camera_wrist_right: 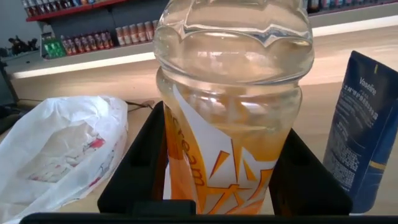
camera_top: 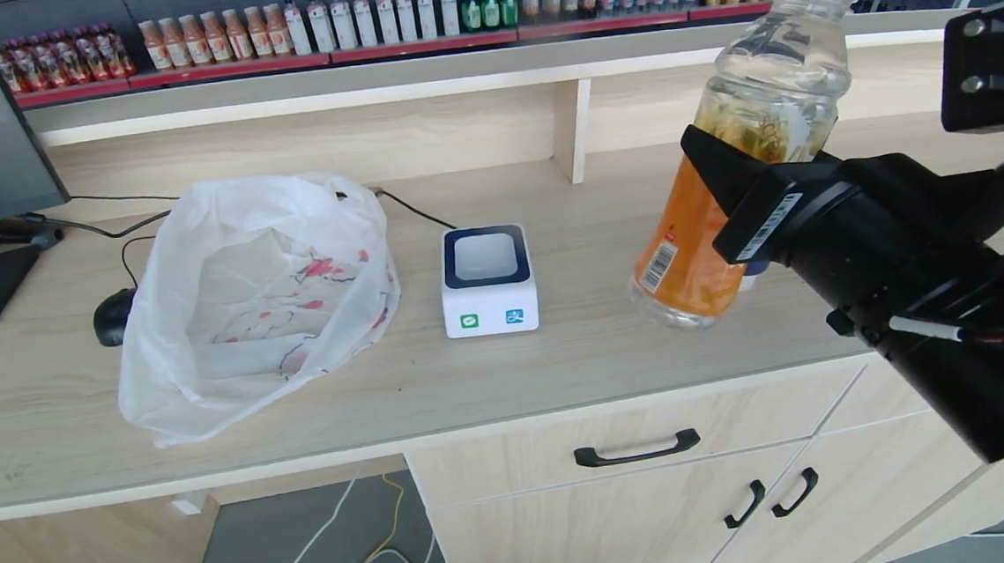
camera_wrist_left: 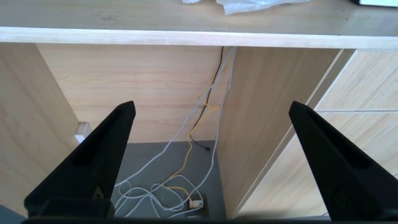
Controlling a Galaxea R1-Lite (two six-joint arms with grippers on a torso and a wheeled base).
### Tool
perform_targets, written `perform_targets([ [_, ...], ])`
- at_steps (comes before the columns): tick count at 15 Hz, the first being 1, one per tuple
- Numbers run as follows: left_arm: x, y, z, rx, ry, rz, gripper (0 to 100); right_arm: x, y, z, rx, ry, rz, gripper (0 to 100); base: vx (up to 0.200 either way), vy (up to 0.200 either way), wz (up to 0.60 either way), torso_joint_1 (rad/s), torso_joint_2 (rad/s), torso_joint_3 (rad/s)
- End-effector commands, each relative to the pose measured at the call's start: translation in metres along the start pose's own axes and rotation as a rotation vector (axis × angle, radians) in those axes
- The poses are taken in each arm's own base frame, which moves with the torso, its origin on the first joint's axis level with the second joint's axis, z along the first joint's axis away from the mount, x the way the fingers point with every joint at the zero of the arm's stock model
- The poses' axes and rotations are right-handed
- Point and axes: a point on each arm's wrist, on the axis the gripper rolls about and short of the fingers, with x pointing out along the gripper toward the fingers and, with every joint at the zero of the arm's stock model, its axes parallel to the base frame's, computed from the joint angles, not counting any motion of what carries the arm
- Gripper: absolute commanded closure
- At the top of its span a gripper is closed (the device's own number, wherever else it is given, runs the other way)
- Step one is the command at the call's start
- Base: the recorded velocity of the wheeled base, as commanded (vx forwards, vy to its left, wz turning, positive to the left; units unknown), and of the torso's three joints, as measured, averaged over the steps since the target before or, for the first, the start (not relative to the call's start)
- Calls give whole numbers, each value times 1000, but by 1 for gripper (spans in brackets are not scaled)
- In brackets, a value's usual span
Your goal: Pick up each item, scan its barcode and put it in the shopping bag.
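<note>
Your right gripper (camera_top: 738, 181) pinches orange drink bottle (camera_top: 685, 251), 3 o'clock of scanner (camera_top: 488, 278) | shopping bag (camera_top: 256, 299) at 9 | left gripper (camera_wrist_left: 208, 155) spread wide

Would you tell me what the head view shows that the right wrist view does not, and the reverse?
Head view alone: the white square barcode scanner, the black computer mouse and the pale wood drawers with black handles under the pale wood counter. Right wrist view alone: a dark blue squeeze tube, largely hidden in the head view. Both: the clear plastic bottle with an orange label, clamped in the right gripper with jaws part shut, the white plastic shopping bag on the counter, and the shelf of bottled drinks behind.
</note>
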Motion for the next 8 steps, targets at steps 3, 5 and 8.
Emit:
perform_targets([
  [3, 0, 0, 0, -2, 2, 1, 0, 6, 1, -3, 42, -6, -6, 100, 0, 200, 0, -2, -1, 4],
  [5, 0, 0, 0, -2, 2, 1, 0, 5, -2, -5, 35, -2, -22, 100, 0, 200, 0, 10, 7, 0],
  [8, 0, 0, 0, -2, 2, 1, 0, 5, -2, -5, 33, -3, -36, 100, 0, 200, 0, -1, 1, 2],
])
